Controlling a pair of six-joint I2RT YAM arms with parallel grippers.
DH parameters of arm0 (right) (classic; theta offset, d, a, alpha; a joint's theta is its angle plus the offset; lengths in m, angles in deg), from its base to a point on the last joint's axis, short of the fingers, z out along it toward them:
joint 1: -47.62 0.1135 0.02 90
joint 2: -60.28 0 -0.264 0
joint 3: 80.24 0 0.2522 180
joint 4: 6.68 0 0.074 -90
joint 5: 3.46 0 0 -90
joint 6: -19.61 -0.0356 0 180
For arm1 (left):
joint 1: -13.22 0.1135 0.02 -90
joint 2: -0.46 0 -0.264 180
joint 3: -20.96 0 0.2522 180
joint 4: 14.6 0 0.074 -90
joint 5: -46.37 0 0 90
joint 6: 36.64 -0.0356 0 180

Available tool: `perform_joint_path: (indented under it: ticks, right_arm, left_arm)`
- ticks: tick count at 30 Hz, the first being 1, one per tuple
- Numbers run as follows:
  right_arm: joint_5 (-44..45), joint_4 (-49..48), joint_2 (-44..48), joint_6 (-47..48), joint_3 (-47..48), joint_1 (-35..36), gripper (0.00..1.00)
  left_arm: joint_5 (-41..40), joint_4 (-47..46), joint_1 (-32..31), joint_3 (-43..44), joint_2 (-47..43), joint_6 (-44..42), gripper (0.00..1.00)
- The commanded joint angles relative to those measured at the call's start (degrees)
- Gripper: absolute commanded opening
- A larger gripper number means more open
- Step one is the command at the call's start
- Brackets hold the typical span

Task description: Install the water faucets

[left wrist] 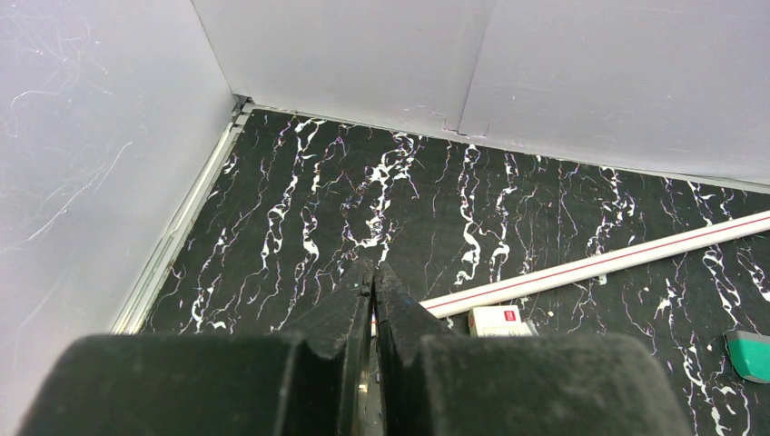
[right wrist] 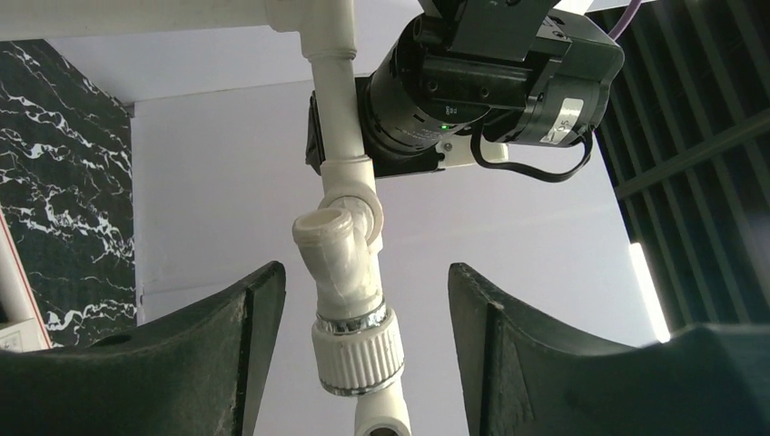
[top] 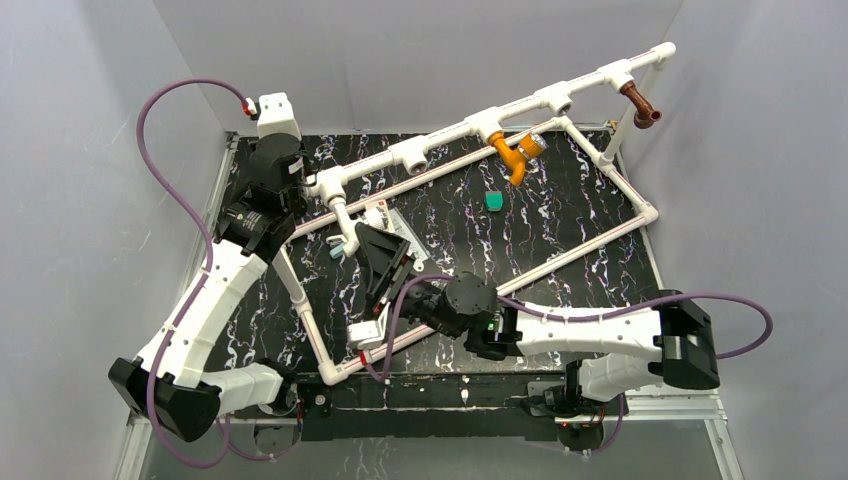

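Smooth, glossy white plastic on the pipe frame [top: 450,135]. Same smooth white plastic on the white faucet [right wrist: 340,263], with a bright metallic ring above a ribbed collar. Shiny orange plastic on the orange faucet [top: 512,158], silvery at one end. Glossy plastic again on the reddish-brown faucet [top: 640,105]. Matt, finely grained black plastic on the right hand [right wrist: 363,272] and left hand [left wrist: 373,277]. Smooth black marble-look tabletop [top: 560,225], white-veined, faintly sheened. Matt pale walls [left wrist: 82,136], lightly scuffed.

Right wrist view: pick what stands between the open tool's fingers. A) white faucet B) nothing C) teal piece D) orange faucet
A: the white faucet, mounted on the pipe, stands inside the open right tool, clear of both sides.
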Motion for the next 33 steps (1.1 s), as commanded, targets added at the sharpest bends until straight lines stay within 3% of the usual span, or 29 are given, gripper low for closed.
perform_joint_path:
  ticks: [1,18,22,26,33]
  right_arm:
    - [0.3,-2.1,-1.4,0.2,4.1,0.0,0.70]
    - [3.3,-3.1,-6.3,-2.1,7.0,-1.8,0.49]
    - [3.7,-4.7,-6.7,-3.5,6.6,-2.2,0.35]
    - [4.8,-6.2,-7.2,-5.9,6.3,-2.2,0.01]
    - [8.6,-14.7,-9.3,-19.3,5.2,-1.5,0.01]
  left_arm:
    - [7.9,23.1,-3.0,-8.7,7.7,0.5,0.03]
    - [8.3,23.0,-3.0,-8.8,7.3,0.4,0.03]
    - [8.5,22.9,-3.1,-9.0,7.3,0.5,0.03]
    - [8.5,23.1,-3.1,-8.8,7.4,0.4,0.03]
    - [8.4,23.0,-3.1,-8.9,7.2,0.5,0.03]
